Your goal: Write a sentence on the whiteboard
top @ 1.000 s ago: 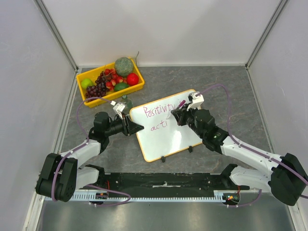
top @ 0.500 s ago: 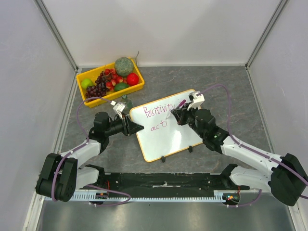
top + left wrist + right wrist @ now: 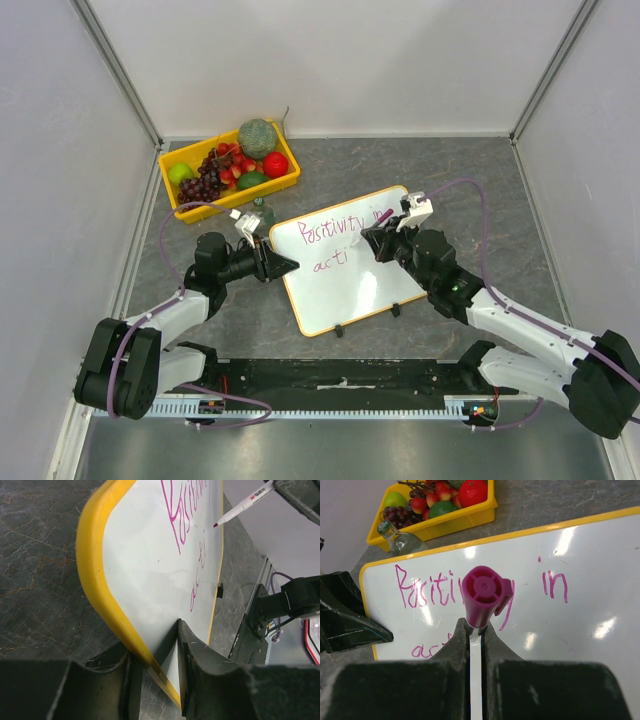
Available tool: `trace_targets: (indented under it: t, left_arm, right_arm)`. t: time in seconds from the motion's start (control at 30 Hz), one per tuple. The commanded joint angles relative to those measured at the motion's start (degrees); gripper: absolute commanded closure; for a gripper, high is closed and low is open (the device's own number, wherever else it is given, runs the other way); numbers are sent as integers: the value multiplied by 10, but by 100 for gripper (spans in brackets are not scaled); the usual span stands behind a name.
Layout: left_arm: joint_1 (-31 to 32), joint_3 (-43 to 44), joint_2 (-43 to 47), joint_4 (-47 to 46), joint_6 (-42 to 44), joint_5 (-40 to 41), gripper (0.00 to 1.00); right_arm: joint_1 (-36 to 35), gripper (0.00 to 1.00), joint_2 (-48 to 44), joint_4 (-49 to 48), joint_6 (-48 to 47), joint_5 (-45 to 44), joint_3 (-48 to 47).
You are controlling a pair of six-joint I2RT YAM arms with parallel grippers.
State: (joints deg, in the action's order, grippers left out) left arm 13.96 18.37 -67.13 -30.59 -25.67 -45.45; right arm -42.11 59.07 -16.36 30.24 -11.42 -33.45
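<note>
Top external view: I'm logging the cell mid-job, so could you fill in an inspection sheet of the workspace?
Surface: grey mottled table.
Job's things: whiteboard on the table; sentence reads "Positivity in" with "acti" below; marker tip near the last letter.
Clutter: yellow tray of fruit at far left; bottle by the board's far corner.
Grippers: left gripper clamps the board's left edge; right gripper shut on the marker.
Cables: purple cables along both arms.
Surroundings: white walls on three sides.

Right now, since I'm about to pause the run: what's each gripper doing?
The left gripper is closed on the edge of the whiteboard.
The right gripper is closed on the pink marker.
</note>
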Motion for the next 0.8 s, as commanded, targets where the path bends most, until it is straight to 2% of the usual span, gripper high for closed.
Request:
trace_targets:
  t: [0.0, 0.77]
  left_arm:
    - [8, 3, -12, 14, 41, 9, 98]
    - [8, 3, -13, 13, 42, 7, 98]
  right_arm:
    - [4, 100, -17, 4, -4, -3, 13]
    - [4, 100, 11, -6, -3, 27, 32]
